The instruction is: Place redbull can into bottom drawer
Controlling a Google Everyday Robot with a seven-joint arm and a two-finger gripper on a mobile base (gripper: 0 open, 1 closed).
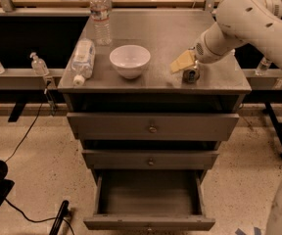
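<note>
The bottom drawer (150, 199) is hanging open below the table (160, 33). The gripper (184, 65) is reaching in from the right with nothing held yet, and I cannot tell its opening. The redbull can (191, 75) is lying on its side, right beneath the gripper's fingertips.

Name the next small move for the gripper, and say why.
Probably close the gripper on the redbull can. The can lies on the cabinet top just below the gripper's fingertips, and the bottom drawer is already pulled out.
</note>
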